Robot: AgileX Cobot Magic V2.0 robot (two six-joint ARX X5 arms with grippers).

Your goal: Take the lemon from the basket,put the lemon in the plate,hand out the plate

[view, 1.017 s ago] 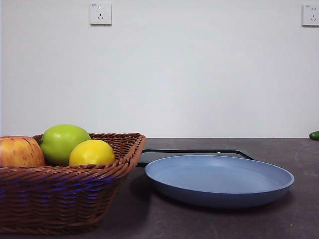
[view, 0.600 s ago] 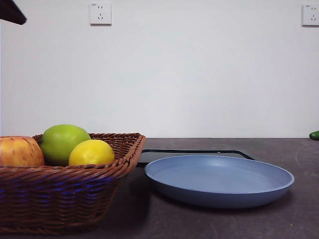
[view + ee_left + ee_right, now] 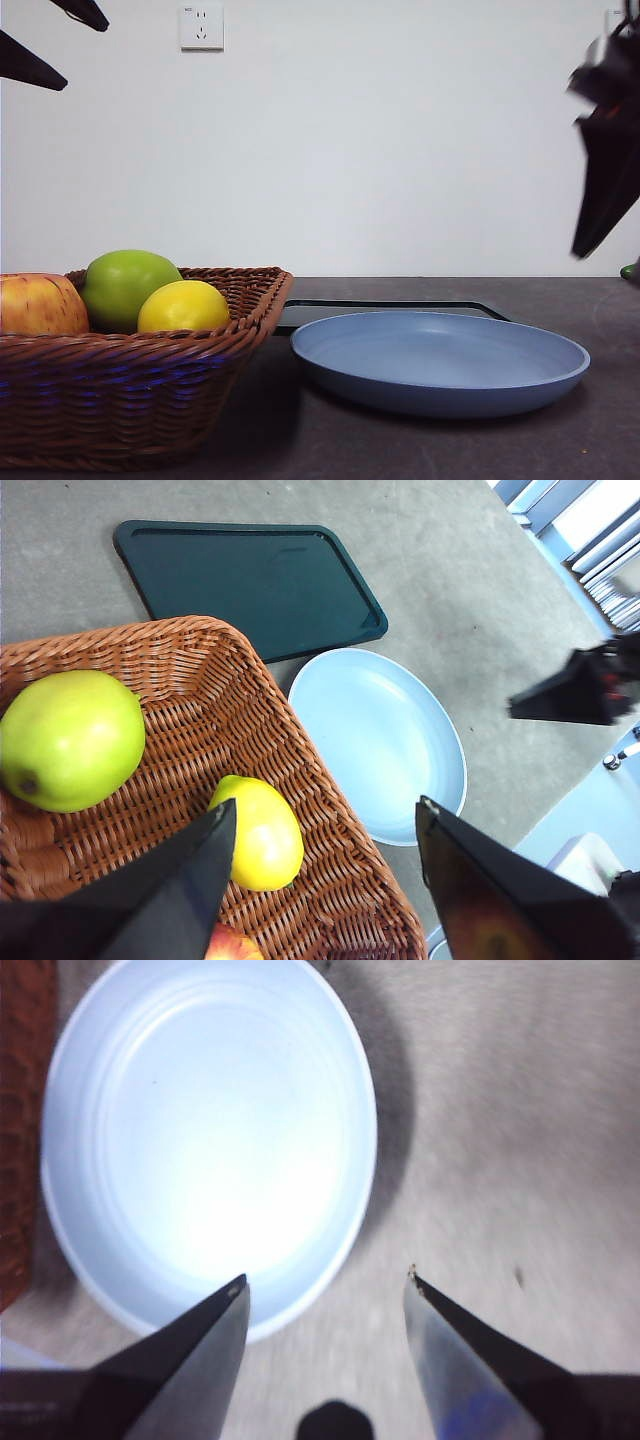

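The left gripper [image 3: 325,825] hangs above the basket [image 3: 130,390] with its jaws spread wide and empty, and the right gripper [image 3: 325,1285], jaws also spread, hovers beside the plate [image 3: 440,362]. The lemon [image 3: 184,306] lies in the basket beside a green apple [image 3: 128,287] and a red-yellow apple [image 3: 40,305]. The empty light blue plate sits on the table just beside the basket, with a black tray [image 3: 250,580] behind it.

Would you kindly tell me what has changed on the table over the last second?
Both arms have entered: the left claw, open, high above the basket, and the right claw, open, low beside the plate. Nothing was grasped. The lemon, apples and tray stayed put.
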